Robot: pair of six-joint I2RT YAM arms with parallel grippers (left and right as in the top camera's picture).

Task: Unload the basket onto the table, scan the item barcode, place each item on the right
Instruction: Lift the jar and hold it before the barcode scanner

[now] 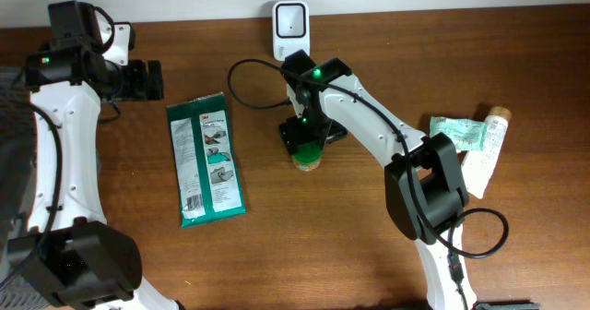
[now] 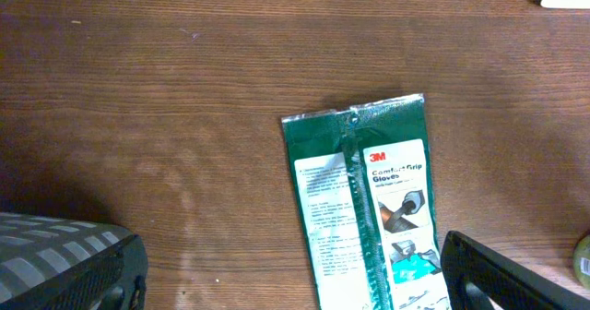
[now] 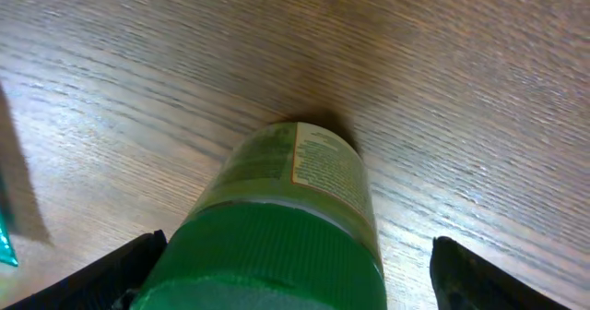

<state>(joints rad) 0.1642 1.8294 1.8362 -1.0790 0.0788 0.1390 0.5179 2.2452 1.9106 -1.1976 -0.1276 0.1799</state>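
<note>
A bottle (image 1: pixel 307 155) with a green ribbed cap and a yellow-green label stands upright on the wooden table in front of the white barcode scanner (image 1: pixel 290 29). My right gripper (image 1: pixel 304 135) hangs straight over it. In the right wrist view the bottle (image 3: pixel 286 199) sits between the fingers of the right gripper (image 3: pixel 295 278), which is open. The left finger (image 3: pixel 120 273) lies close beside the cap, and the right finger (image 3: pixel 479 278) stands well apart from it. My left gripper (image 1: pixel 152 79) is open at the back left, holding nothing.
A flat green 3M gloves pack (image 1: pixel 206 160) lies label-up left of centre, and in the left wrist view the pack (image 2: pixel 369 208) lies under the open left gripper (image 2: pixel 295 278). A green packet (image 1: pixel 458 131) and a white tube (image 1: pixel 489 149) lie at the right. My right arm's black cable (image 1: pixel 241 79) loops nearby.
</note>
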